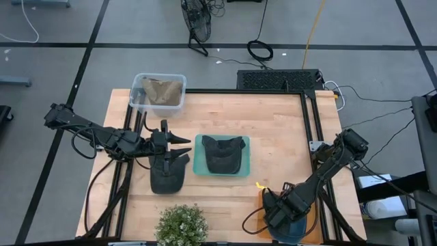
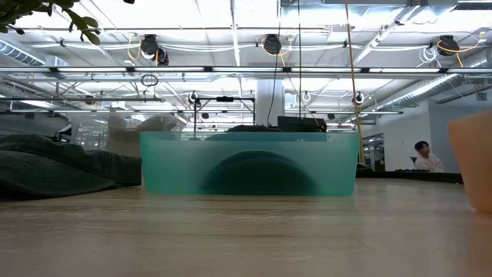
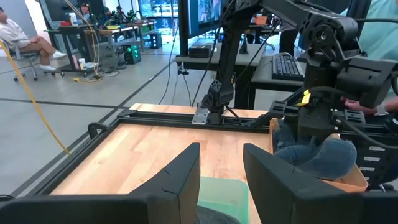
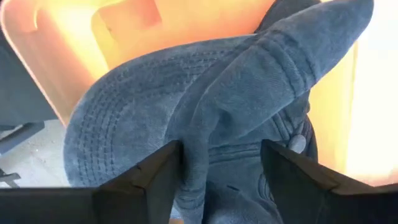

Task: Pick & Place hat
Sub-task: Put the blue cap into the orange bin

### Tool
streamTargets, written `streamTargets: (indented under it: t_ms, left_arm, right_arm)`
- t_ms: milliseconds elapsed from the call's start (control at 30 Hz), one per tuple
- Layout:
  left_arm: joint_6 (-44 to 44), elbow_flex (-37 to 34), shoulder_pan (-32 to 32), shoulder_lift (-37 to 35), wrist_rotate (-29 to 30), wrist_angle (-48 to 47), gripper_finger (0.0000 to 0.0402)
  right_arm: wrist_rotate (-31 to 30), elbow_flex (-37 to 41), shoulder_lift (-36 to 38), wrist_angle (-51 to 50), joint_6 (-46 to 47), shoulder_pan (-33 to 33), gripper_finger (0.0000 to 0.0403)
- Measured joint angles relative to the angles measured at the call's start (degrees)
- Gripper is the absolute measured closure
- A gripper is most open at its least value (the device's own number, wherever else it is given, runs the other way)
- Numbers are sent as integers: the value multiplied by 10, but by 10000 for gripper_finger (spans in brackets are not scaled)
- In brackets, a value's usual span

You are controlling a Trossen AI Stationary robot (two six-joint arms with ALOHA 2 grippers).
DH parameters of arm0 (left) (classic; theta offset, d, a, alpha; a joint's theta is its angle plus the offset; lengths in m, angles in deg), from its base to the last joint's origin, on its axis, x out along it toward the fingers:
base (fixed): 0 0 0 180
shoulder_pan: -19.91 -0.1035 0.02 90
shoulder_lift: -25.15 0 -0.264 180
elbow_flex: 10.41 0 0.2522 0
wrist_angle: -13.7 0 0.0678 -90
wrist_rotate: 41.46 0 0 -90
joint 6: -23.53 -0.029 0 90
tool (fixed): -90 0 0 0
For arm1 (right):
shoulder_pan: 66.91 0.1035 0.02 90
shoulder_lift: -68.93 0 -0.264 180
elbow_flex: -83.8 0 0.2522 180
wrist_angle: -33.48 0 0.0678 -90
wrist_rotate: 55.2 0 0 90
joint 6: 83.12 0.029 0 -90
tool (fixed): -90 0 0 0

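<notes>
The right gripper stands spread either side of a fold of the blue hat, lying in the orange bin at the table's near right corner, and should sink deeper before pinching; the left gripper, part-spread and empty, hovers mid-table.

A light wooden table with a black metal frame along its edges carries everything. A teal tray sits at its middle, a clear plastic bin at the far left corner, and an orange bin near the front right. A dark cap lies flat on the wood just left of the teal tray, and a potted plant stands at the front edge.
</notes>
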Motion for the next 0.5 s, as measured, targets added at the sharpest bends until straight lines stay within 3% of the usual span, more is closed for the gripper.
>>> streamTargets:
  t_ms: [167, 433, 500]
  left_arm:
    - [0, 0, 0, 0, 0, 0, 270]
    - [1, 0, 0, 0, 0, 0, 270]
    - [1, 0, 0, 0, 0, 0, 270]
  right_arm:
    - [-4, 20, 0, 22, -17, 0, 240]
    - [-15, 23, 8, 13, -47, 2, 382]
    - [-19, 20, 23, 3, -46, 5, 396]
